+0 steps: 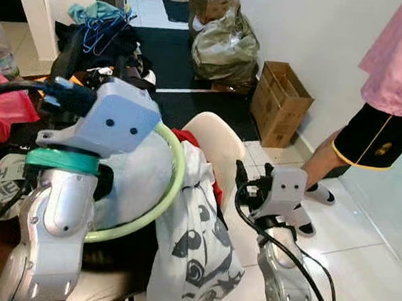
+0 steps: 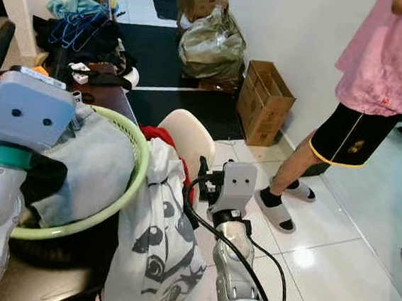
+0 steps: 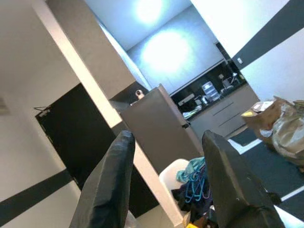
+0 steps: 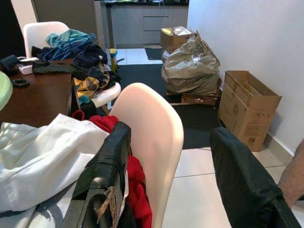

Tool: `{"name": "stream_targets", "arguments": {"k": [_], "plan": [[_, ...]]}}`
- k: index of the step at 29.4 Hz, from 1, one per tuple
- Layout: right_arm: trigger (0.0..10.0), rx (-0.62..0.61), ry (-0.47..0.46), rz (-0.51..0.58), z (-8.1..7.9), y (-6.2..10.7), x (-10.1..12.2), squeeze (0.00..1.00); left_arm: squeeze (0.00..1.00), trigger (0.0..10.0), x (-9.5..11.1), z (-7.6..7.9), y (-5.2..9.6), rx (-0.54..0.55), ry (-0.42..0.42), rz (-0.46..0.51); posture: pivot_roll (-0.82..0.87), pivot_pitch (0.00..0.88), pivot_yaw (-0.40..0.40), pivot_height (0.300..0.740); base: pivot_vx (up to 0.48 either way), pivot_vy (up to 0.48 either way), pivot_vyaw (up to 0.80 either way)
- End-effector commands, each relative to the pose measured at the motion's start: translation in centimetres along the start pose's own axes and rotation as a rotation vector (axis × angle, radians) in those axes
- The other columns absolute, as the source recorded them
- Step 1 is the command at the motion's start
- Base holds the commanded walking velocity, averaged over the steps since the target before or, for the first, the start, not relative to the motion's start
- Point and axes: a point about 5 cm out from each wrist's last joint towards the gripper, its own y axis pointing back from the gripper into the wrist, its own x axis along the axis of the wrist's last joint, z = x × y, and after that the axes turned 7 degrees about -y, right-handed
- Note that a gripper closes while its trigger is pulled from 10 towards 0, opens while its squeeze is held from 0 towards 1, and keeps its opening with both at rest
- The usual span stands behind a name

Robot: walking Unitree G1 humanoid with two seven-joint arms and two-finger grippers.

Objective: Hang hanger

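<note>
Several blue hangers (image 1: 102,31) lie on a pile of dark clothes on a white chair at the far left, also seen as blue hangers (image 4: 71,45) in the right wrist view. My left gripper (image 3: 168,137) is raised and points up into the room, open, nothing between its fingers. Its grey wrist (image 1: 115,121) rises over a green laundry basket (image 1: 175,183) full of pale laundry. My right gripper (image 4: 171,137) is open and empty, hovering just short of the back of a near white chair (image 4: 152,123). A white printed garment (image 1: 192,242) and a red cloth hang on that chair.
A person in a pink shirt and black shorts (image 1: 381,132) stands at the right on the white tile floor. A cardboard box (image 1: 280,101) and a stuffed bag (image 1: 225,50) sit along the wall. A dark wooden table (image 4: 33,95) stands left of the near chair.
</note>
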Motion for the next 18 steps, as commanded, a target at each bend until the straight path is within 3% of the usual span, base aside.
{"name": "stream_targets", "arguments": {"k": [1, 2, 3, 4, 5, 8, 11, 14, 18], "plan": [[10.0, 0.007, -0.002, -0.022, -0.2, -0.1, -0.3, 0.00, 0.00, 10.0, -1.7, 0.2, -0.3, 0.011, 0.067, -0.182, 0.01, 0.127, -0.008, 0.740, 0.000, 0.000, 0.00], [10.0, 0.007, -0.002, -0.022, -0.2, -0.1, -0.3, 0.00, 0.00, 10.0, -1.7, 0.2, -0.3, 0.011, 0.067, -0.182, 0.01, 0.127, -0.008, 0.740, 0.000, 0.000, 0.00], [10.0, 0.009, -0.005, -0.023, -0.3, -0.1, -0.4, 0.00, 0.00, 10.0, -4.4, 1.2, 0.3, -0.051, 0.214, -0.478, 0.02, 0.126, -0.007, 0.740, 0.000, 0.000, 0.00], [10.0, 0.009, -0.005, -0.024, -0.2, -0.1, -0.4, 0.00, 0.00, 10.0, -5.7, 1.9, 0.8, -0.114, 0.274, -0.594, 0.02, 0.126, -0.008, 0.740, 0.000, 0.000, 0.00], [10.0, 0.009, -0.005, -0.024, -0.2, -0.1, -0.4, 0.00, 0.00, 10.0, -5.7, 1.9, 0.8, -0.114, 0.274, -0.594, 0.02, 0.126, -0.008, 0.740, 0.000, 0.000, 0.00], [10.0, 0.010, -0.006, -0.029, -0.2, 0.0, -0.5, 0.00, 0.00, 10.0, -7.8, 2.8, 1.7, -0.230, 0.308, -0.714, 0.02, 0.126, -0.009, 0.740, 0.000, 0.000, 0.00], [10.0, 0.014, -0.008, -0.028, -0.3, -0.1, -0.5, 0.00, 0.00, 10.0, -8.8, 3.0, 1.8, -0.309, 0.287, -0.719, 0.03, 0.123, -0.010, 0.740, 0.000, 0.000, 0.00], [10.0, 0.017, -0.010, -0.026, -0.4, -0.1, -0.5, 0.00, 0.00, 10.0, -10.0, 3.1, 1.8, -0.364, 0.316, -0.742, 0.03, 0.122, -0.009, 0.740, 0.000, 0.000, 0.00], [10.0, 0.017, -0.009, -0.019, -0.4, -0.2, -0.3, 0.00, 0.00, 10.0, -11.0, 2.0, 0.9, -0.367, 0.226, -0.739, 0.02, 0.118, -0.005, 0.740, 0.000, 0.000, 0.00]]}}
